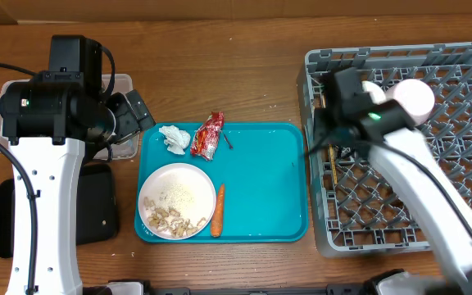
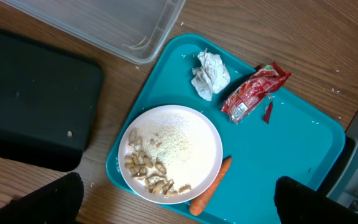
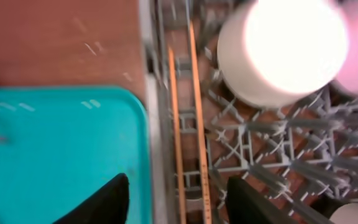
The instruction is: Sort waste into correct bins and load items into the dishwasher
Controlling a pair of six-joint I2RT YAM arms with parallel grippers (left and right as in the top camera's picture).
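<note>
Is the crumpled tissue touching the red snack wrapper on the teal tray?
Apart. The left wrist view shows a strip of bare teal tray between the tissue and the wrapper.

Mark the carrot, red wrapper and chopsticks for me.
carrot (image 2: pixel 211 185): left wrist view, middle of its body.
red wrapper (image 2: pixel 253 93): left wrist view, centre of the crinkled pack.
chopsticks (image 3: pixel 176 143): right wrist view, mid-length of the left stick.
</note>
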